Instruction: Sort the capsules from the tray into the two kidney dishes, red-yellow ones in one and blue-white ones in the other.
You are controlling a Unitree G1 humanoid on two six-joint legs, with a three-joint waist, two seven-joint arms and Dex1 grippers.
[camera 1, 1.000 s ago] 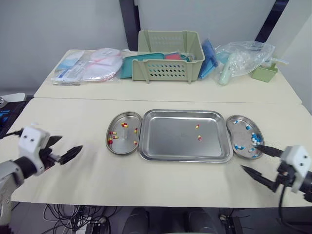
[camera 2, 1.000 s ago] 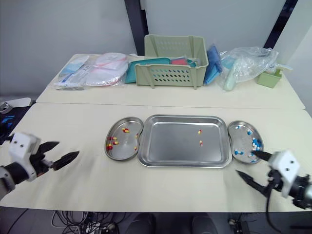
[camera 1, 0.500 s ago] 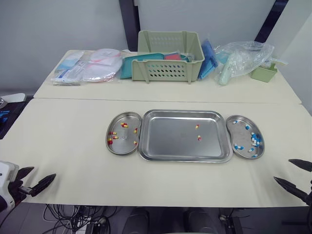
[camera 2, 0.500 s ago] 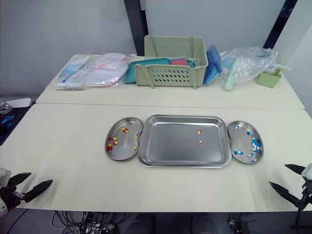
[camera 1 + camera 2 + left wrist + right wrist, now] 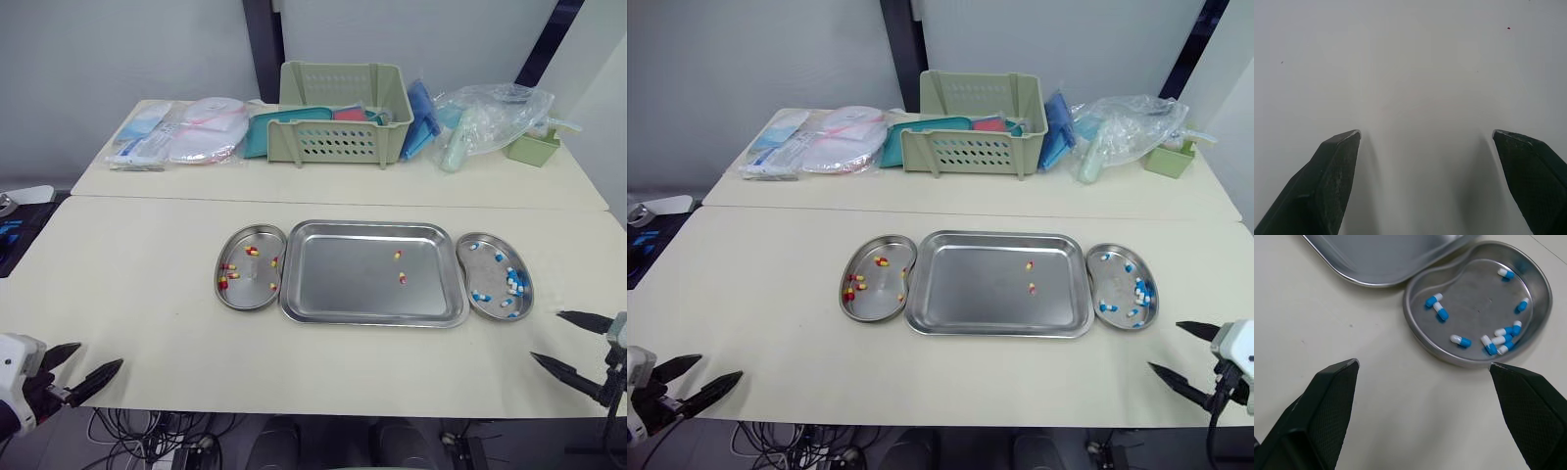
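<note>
Cream table: two red-yellow capsules are left in the tray. The left kidney dish and right kidney dish hold sorted ones. The left gripper and right gripper gape wide, empty.

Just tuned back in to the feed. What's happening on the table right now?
Nothing is being handled at the moment. The left gripper and right gripper are both open and empty, out at the near corners of the table. The sort looks nearly done: the left kidney dish holds red-yellow ones, the right kidney dish holds blue-white ones, and two red-yellow capsules lie in the tray, yet to be moved.
</note>
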